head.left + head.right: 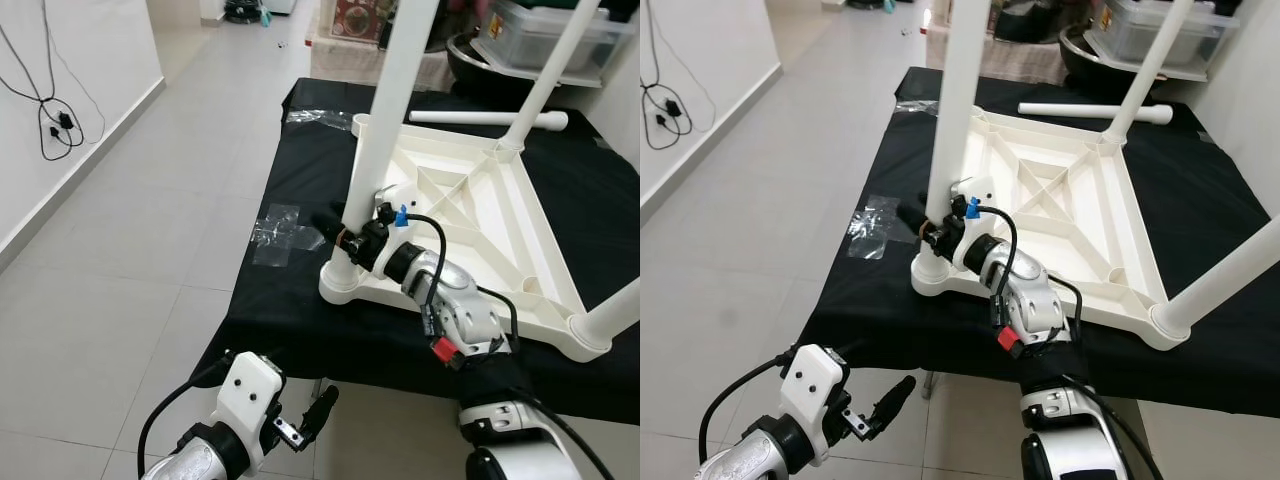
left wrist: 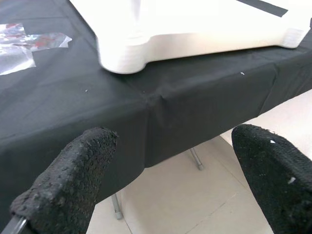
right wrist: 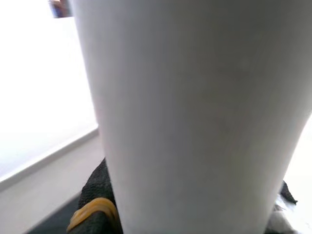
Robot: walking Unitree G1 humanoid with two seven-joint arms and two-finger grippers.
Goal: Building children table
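No legible writing on the parts. A red box (image 1: 357, 18) at the far end of the floor carries print too small to read.

White children's tabletop (image 1: 470, 215) lies upside down on the surface (image 1: 300, 310), which is draped in black cloth. Ribbed underside faces up. Three legs stand in corner sockets: near-left leg (image 1: 385, 120), far-right leg (image 1: 553, 72), near-right leg (image 1: 618, 312). A fourth leg (image 1: 487, 118) lies loose on the cloth just beyond the far edge of the tabletop. The far-left socket (image 1: 361, 123) holds no leg.

Right arm: reaches forward over the near edge of the surface, forearm angled up and to the left, wrist level with the base of the near-left leg. Right tool (image 1: 338, 228) sits against that leg just above its socket; its black fingers lie on either side of the tube and appear closed on it. In the right wrist view the white tube is pressed up against the lens, with black finger padding (image 3: 95, 192) and a yellow band at its foot.

Left arm: held about level with the surface, in front of its near-left corner. Left tool (image 1: 312, 412) points toward the draped edge, clear of it. Left wrist view shows both pads (image 2: 73, 183) spread wide apart, nothing between them.

Crumpled clear plastic wrap (image 1: 280, 232) lies on the cloth left of the tabletop. Black cable (image 1: 50, 110) hangs on the wall at left.
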